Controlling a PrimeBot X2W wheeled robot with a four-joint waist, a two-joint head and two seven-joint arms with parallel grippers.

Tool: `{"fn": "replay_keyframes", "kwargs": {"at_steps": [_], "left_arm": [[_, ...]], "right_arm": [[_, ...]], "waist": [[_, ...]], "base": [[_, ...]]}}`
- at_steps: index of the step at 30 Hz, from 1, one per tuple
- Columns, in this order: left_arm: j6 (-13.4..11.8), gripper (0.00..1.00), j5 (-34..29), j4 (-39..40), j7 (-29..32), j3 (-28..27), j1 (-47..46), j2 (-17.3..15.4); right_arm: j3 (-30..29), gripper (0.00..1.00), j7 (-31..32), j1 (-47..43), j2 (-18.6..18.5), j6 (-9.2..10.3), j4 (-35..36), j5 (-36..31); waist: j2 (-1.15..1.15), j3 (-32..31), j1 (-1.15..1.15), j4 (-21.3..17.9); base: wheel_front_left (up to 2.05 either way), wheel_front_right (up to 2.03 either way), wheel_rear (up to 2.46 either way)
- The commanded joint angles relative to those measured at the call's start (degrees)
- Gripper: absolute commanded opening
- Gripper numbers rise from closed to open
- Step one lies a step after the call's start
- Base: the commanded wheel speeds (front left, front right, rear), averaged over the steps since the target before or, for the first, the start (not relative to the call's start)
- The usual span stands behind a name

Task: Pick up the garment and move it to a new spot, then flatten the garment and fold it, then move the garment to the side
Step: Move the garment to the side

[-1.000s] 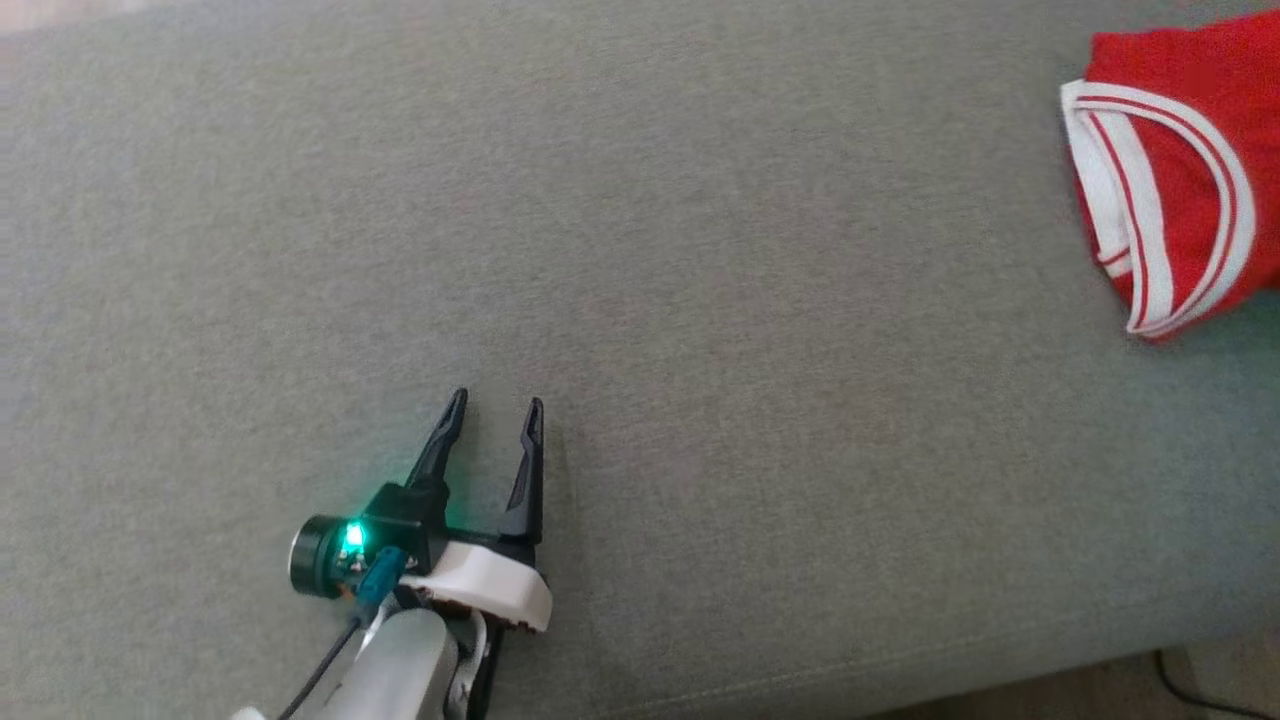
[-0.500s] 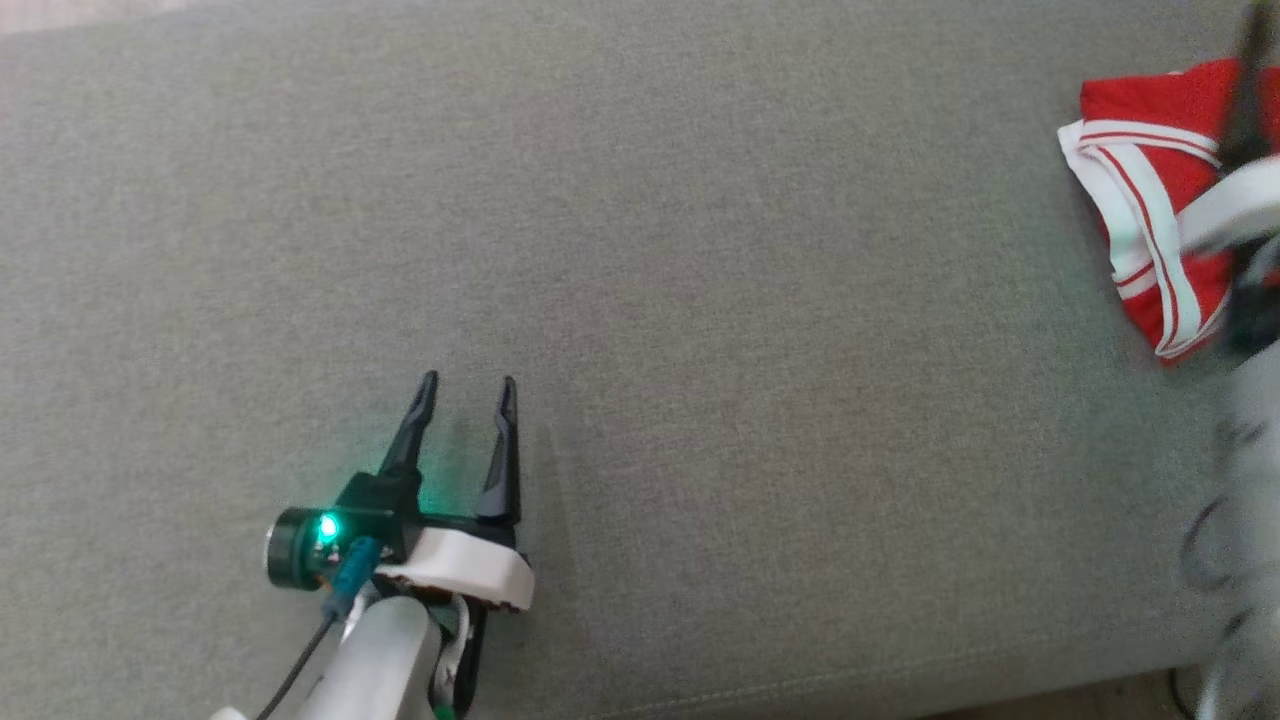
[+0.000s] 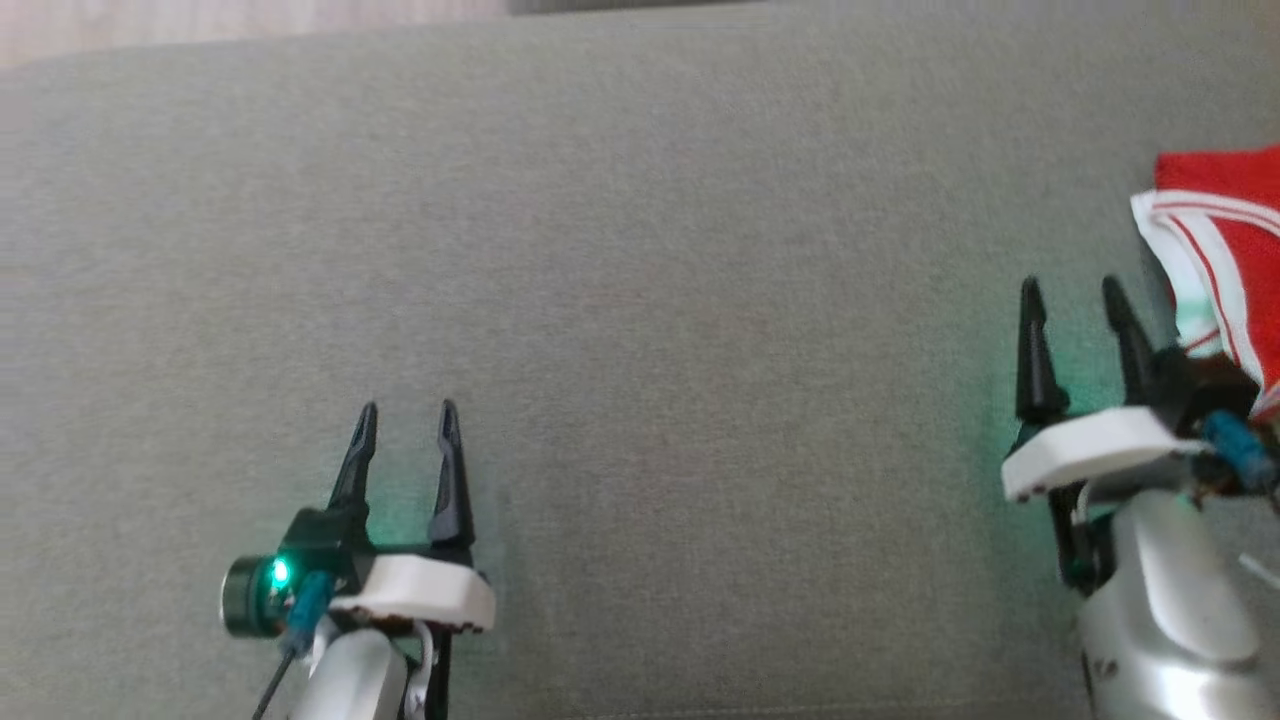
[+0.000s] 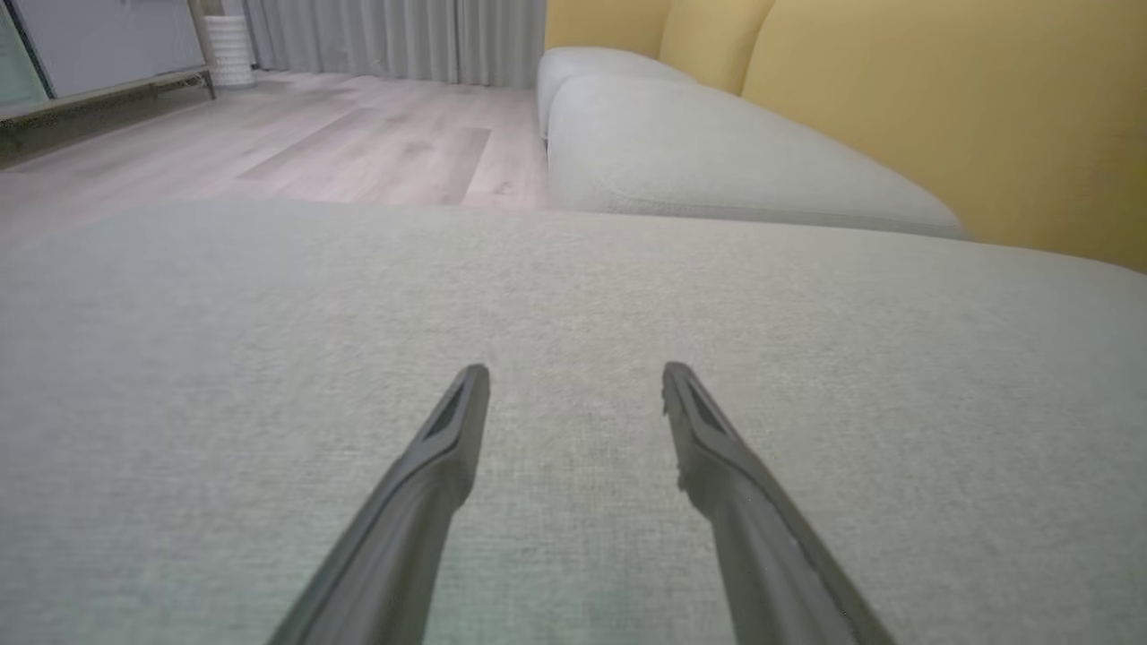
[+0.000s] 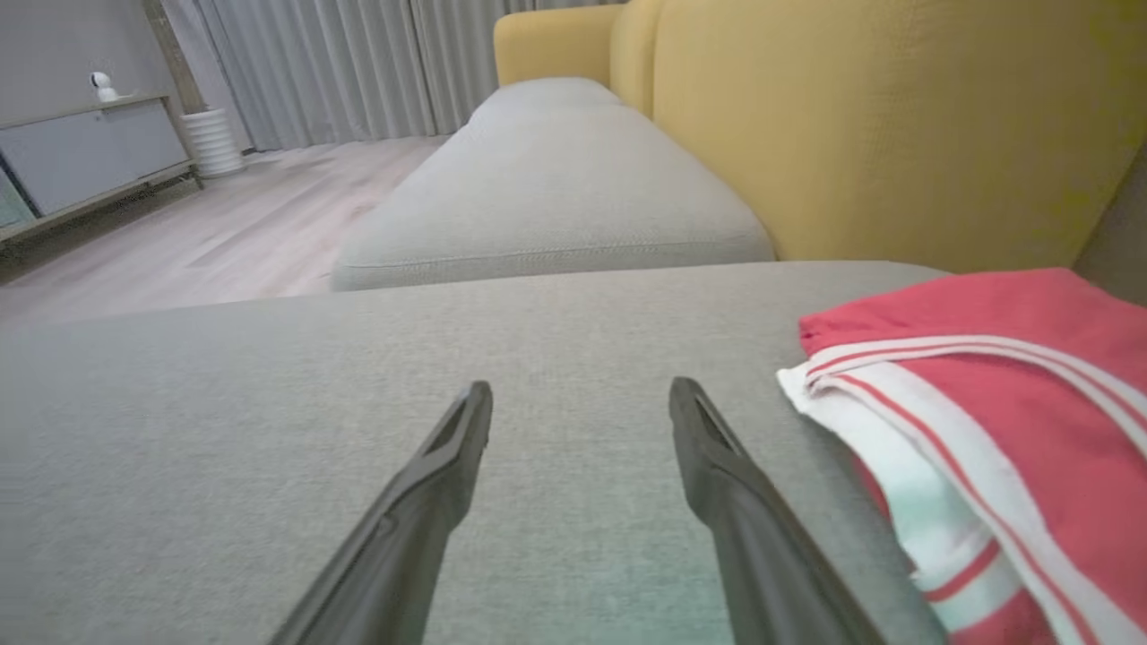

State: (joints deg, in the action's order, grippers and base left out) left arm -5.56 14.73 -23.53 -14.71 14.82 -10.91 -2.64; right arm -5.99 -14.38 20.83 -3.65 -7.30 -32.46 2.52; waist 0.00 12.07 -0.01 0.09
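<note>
The garment [image 3: 1225,240] is a folded red piece with white striped trim, lying at the far right of the grey cushion [image 3: 640,300]; in the right wrist view the garment [image 5: 1004,421] sits just right of my fingers. My right gripper [image 3: 1075,290] [image 5: 581,394] stands open beside its left edge, apart from it, with nothing between the fingers. My left gripper [image 3: 405,415] [image 4: 575,376] is open over bare cushion at the lower left, far from the garment.
A yellow backrest [image 5: 878,125] rises behind the garment. Another grey seat cushion [image 5: 547,197] extends beyond, with wooden floor [image 4: 296,143], curtains [image 5: 340,63] and a low cabinet [image 5: 81,152] further off.
The right arm has come into the head view and its gripper now stands open beside the garment, which lies folded on the cushion. The camera has shifted; the left gripper stays open.
</note>
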Motion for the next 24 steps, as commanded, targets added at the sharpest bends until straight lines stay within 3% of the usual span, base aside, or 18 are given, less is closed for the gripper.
{"fn": "replay_keyframes", "kwargs": {"at_steps": [1, 12, 17, 24], "left_arm": [[-0.5, 1.0, -0.5, 1.3, -0.3, -2.4, 0.1, -0.2], [-0.4, 1.0, 0.4, 1.1, -0.3, -6.3, 3.5, -0.2], [0.1, 1.0, 2.7, 1.6, -0.3, -7.8, 5.1, -0.2], [1.2, 1.0, 0.0, 0.9, -0.3, -8.6, 7.6, -0.2]], "right_arm": [[1.6, 1.0, -0.6, -0.2, 0.6, -0.19, 2.0, 0.2], [5.5, 1.0, -0.6, -5.6, 0.8, -0.19, 2.2, 6.0], [7.1, 1.0, -0.6, -7.6, 0.8, -0.19, 2.4, 7.9], [9.6, 1.0, -0.6, -10.1, 0.8, -0.19, 2.0, 8.9]], "waist": [[0.0, -1.5, 0.01, 1.4], [0.0, -6.9, 0.01, 4.7], [0.0, -8.7, 0.01, 4.7], [0.0, -11.4, 0.01, 3.6]], "base": [[0.0, 0.0, 0.0], [0.0, 0.0, 0.0], [0.0, 0.0, 0.0], [0.0, 0.0, 0.0]]}}
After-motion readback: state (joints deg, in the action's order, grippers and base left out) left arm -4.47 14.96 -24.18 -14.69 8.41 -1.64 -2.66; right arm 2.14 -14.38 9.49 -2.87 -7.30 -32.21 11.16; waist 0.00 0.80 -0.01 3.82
